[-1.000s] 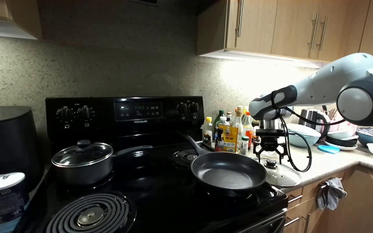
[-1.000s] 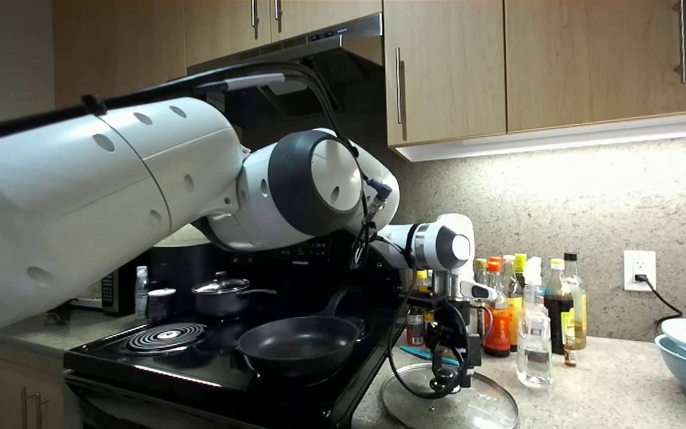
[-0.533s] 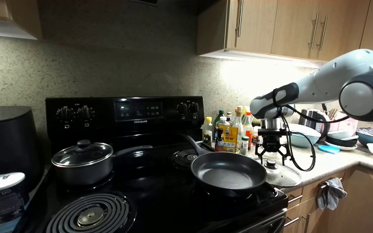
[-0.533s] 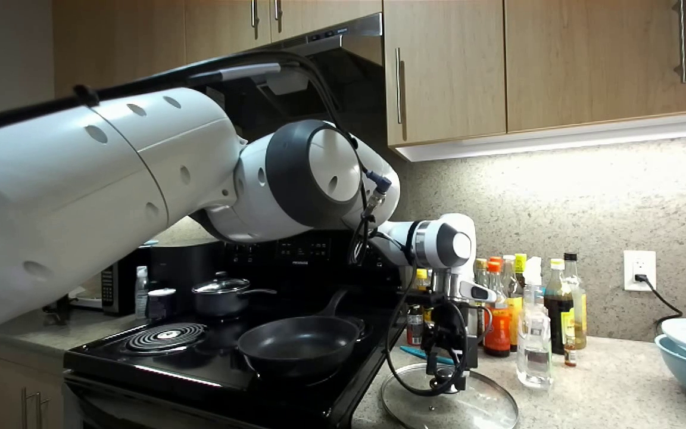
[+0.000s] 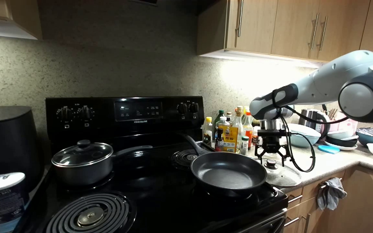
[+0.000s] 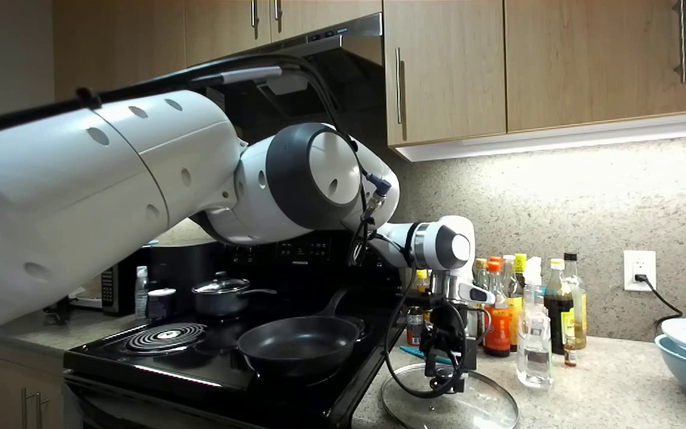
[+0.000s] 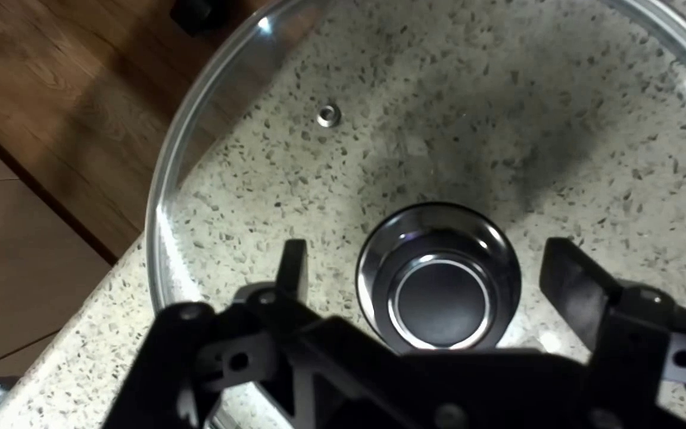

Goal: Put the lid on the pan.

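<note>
The clear glass lid (image 5: 285, 177) with its shiny metal rim lies flat on the counter beside the stove. Its dark round knob (image 7: 441, 304) points up. Directly above it, my gripper (image 7: 430, 268) points down and stands open, one finger (image 7: 291, 268) on either side of the knob. Gaps show between the knob and both fingers in the wrist view, so nothing is gripped. On the stove's front burner nearest the lid sits the black pan (image 5: 228, 174), uncovered and empty, with its handle toward the back. It also shows in an exterior view as the wide pan (image 6: 298, 348).
A smaller pot (image 5: 83, 165) with its own lid stands on the far side of the stove. Several bottles (image 6: 498, 322) crowd the counter by the wall behind the gripper, with a clear spray bottle (image 6: 533, 345) close by. A cable (image 5: 311, 155) loops beside the gripper.
My gripper has shifted slightly over the lid, a little to the right in an exterior view, and stays open. The lid and the pan have not moved.
</note>
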Robot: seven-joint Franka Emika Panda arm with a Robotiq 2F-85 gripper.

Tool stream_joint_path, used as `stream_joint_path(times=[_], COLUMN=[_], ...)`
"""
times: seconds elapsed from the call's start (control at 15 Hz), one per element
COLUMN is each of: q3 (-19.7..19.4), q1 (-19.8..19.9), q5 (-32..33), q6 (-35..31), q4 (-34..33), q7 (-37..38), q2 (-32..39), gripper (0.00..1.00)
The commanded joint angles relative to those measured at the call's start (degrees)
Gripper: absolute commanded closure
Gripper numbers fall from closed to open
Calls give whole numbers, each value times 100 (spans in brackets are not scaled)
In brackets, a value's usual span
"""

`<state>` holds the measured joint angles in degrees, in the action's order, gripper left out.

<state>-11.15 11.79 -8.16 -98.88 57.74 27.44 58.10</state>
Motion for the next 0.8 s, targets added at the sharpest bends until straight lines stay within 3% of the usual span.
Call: stream_joint_path(times=[0.0,0.2,0.27,0.33,0.73], q3=[3,2,4,-1,-27], q1=[-23,-61,-71,-79,-87], q5=[44,69,73,69,22], q6=[1,-47,-39,-35,-21], q4=[-66,-24,-24,-35,-174], q7=[-64,-84,-93,-67,57], q2=[60,41,43,51,88], gripper=[0,0,25,26,62])
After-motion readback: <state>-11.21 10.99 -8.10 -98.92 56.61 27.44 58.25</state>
